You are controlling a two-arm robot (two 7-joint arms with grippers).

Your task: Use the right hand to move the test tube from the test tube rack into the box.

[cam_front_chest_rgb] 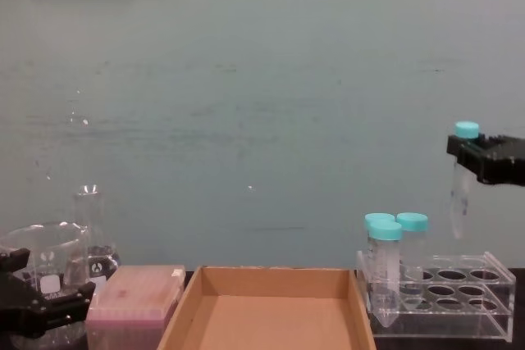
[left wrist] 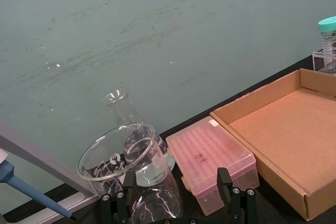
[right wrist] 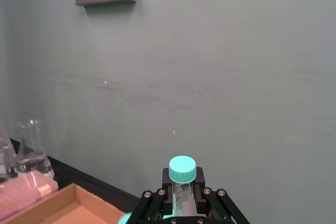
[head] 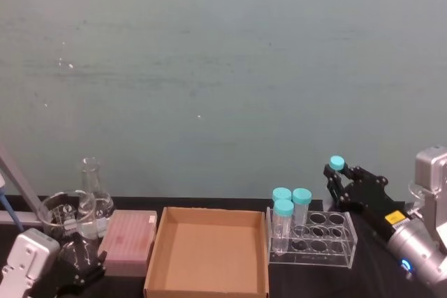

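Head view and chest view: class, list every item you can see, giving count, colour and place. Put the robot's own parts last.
test tube: one, clear with a teal cap, held in the air above the rack's right half
wide tubes: three, clear with teal caps, standing at the rack's left end
test tube rack: one, clear, on the table right of the box
box: one, brown cardboard, centre of the table
pipette-tip box: one, pink, just left of the box
flask: one, clear glass, behind the pipette-tip box
beaker: one, clear glass, far left beside the flask
table: one, black, under everything
left gripper: one, black, low at far left by the beaker, open
right gripper: one, black on a silver wrist, shut on the test tube
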